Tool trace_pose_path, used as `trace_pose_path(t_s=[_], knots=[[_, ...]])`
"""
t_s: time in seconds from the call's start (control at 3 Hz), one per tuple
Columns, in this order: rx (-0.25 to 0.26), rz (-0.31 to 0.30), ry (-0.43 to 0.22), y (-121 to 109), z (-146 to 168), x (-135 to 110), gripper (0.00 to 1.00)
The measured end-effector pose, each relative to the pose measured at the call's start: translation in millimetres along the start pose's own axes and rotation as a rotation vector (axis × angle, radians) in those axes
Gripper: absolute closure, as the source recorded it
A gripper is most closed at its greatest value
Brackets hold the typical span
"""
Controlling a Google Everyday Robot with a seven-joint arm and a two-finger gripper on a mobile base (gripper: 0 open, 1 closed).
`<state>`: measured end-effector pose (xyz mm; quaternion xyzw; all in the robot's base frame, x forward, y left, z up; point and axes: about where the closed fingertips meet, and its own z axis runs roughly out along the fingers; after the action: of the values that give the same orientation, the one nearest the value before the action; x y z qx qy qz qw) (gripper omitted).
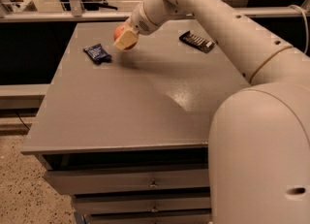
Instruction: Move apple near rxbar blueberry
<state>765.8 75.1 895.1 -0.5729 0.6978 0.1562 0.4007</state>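
The red-orange apple is held in my gripper, whose pale fingers are closed around it, just above the far part of the grey table. The rxbar blueberry, a small crumpled dark blue wrapper, lies on the table a short way left of and slightly nearer than the apple, apart from it. My white arm reaches in from the right across the table to the gripper.
A longer black bar wrapper with whitish stripes lies at the far right of the grey table. Drawers sit under the table's front edge. A rail and dark gap run behind the table.
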Motion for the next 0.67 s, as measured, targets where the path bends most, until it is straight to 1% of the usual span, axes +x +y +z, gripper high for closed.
trace_pose_path(t_s=[0.33,0.67], knots=[[-0.029,0.017,0.008,-4.1,6.4,7.5,1.0],[-0.082,0.028,0.011,1.0,15.9,9.0,1.0]])
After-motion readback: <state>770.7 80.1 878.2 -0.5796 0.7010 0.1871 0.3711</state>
